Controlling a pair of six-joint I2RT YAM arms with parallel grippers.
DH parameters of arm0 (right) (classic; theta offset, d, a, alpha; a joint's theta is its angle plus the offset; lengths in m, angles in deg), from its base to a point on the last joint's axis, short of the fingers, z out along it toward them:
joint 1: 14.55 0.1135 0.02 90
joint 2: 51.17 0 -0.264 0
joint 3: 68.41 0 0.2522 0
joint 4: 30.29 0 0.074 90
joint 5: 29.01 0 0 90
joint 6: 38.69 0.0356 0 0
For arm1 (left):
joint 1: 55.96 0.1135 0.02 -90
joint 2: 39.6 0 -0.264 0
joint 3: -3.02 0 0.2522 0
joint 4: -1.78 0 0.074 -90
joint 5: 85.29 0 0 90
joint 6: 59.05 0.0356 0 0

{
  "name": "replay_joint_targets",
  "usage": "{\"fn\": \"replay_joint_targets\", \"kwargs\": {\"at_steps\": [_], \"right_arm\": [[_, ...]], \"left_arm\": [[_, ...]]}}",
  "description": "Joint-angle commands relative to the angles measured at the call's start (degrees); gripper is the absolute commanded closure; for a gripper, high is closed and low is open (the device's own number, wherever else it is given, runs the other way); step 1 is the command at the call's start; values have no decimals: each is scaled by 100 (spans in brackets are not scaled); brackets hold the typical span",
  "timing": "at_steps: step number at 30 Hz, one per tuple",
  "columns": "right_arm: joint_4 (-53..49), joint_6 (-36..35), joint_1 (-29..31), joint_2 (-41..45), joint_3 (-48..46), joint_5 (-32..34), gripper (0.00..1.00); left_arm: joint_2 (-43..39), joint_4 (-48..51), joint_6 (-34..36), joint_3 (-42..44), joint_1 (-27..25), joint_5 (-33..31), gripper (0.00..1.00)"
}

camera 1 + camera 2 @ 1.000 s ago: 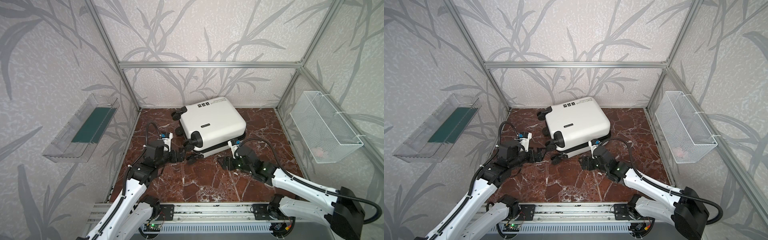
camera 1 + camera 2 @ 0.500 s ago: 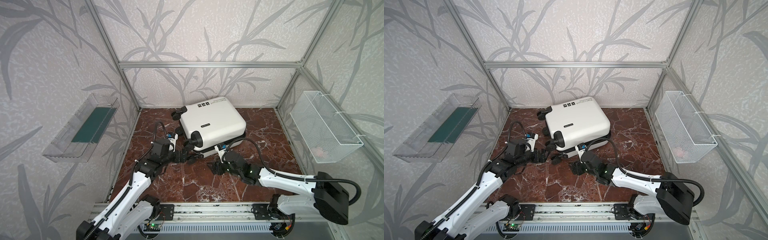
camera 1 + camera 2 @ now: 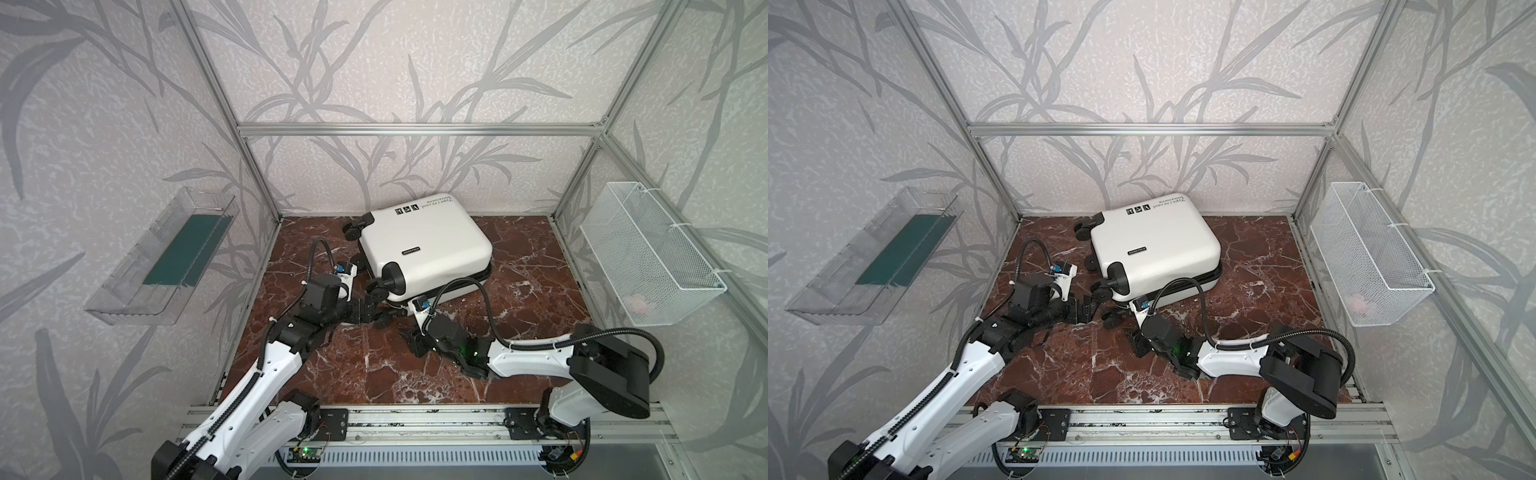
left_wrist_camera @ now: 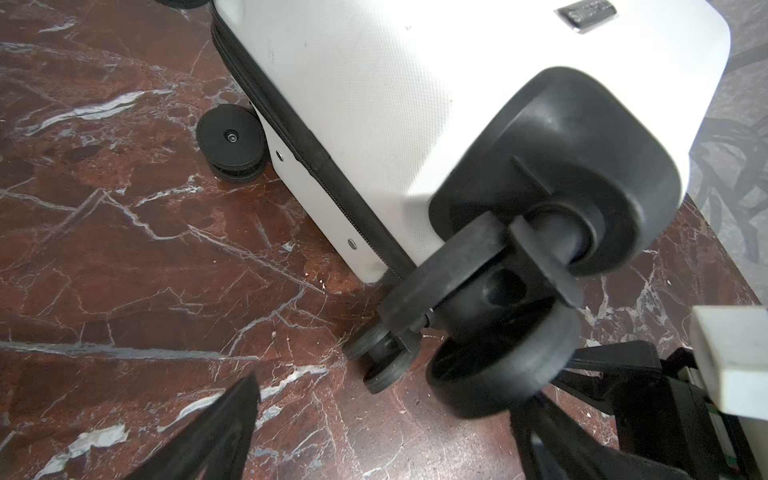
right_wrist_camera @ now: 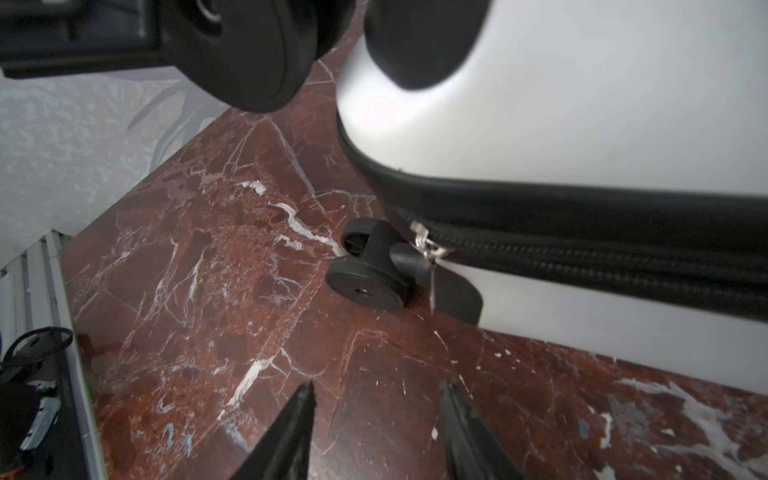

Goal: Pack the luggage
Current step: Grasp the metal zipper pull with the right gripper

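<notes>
Your left gripper [image 4: 395,411] stands wide open and holds nothing. It sits well above the counter [image 3: 374,374] at the near left corner of the luggage [image 3: 424,245]. In the left wrist view its fingers [image 4: 220,432] are spread far apart. The twin-wheel caster [image 4: 498,365] of the upper shell is right in front of them, closer to one finger than the other. You cannot tell whether that finger touches the wheel.

Your right gripper [image 5: 376,386] is partly open and empty, with a clear gap between its fingertips [image 5: 297,419]. They hang just above bare counter, near the luggage's front side but apart from it. They face the silver zipper pull [image 5: 428,253] and the small wheel [image 5: 365,286] beside it.

The luggage lies flat, shells together, and its black zipper band is shut as far as you can see. It sits in the back half of the counter, about midway between the left and right edges. It is turned askew, with one corner near the back edge.

On the left wall hangs a clear tray [image 3: 124,299] holding a flat dark green sheet [image 3: 187,249]. On the right wall hangs a white wire-mesh basket [image 3: 623,232] with a small pinkish thing [image 3: 640,305] at its near end, too small to make out.
</notes>
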Motion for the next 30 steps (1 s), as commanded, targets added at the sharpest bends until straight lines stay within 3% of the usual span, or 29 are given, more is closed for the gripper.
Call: {"fn": "replay_joint_targets", "kwargs": {"at_steps": [1,6,19,26,30], "right_arm": [[787,-18,50,-195,48,630,52],[1343,37,50,-424,29,969,55],[1856,173,50,-1035,225,975,69],[1857,146,50,-1003,211,1048,81],[1853,115,48,-965,192,1098,96]], "left_arm": [[-56,88,61,-204,-15,-88,5],[-63,119,107,-250,-13,-89,5],[-148,368,343,-394,-16,-180,3],[-8,538,534,-525,-16,-253,3],[10,626,628,-579,-18,-282,3]]}}
